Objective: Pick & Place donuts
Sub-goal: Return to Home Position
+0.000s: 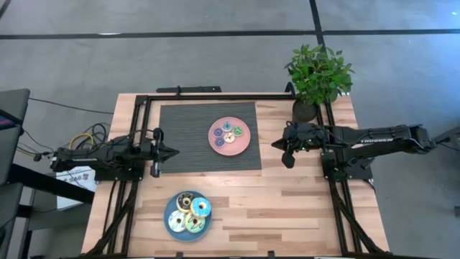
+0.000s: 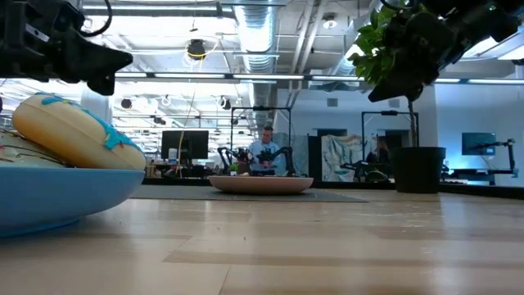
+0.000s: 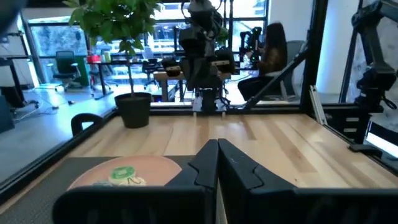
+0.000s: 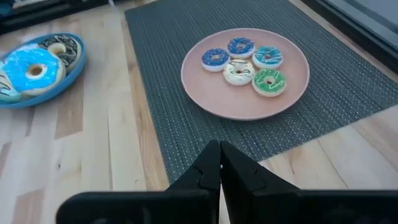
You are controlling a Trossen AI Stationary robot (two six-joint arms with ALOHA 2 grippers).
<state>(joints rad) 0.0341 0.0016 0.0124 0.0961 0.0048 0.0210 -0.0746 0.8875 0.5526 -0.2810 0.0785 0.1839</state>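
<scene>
In the low view the blue plate (image 2: 57,197) is cut off at the frame edge and shows just some of its big donuts (image 2: 65,135). The pink plate (image 2: 260,184) hides its small donuts (image 4: 231,76) behind the rim. From above, four big ones lie at the pink plate's 7 o'clock. The left gripper (image 1: 175,152) hovers clenched and empty at its 9 o'clock, and the right gripper (image 1: 275,144) does likewise at 3 o'clock.

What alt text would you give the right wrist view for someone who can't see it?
A pink plate holding five small donuts sits on a dark mat. Off the mat, on the wooden table, a blue plate holds larger donuts, one light blue. The right gripper, shut, is in the foreground.
</scene>
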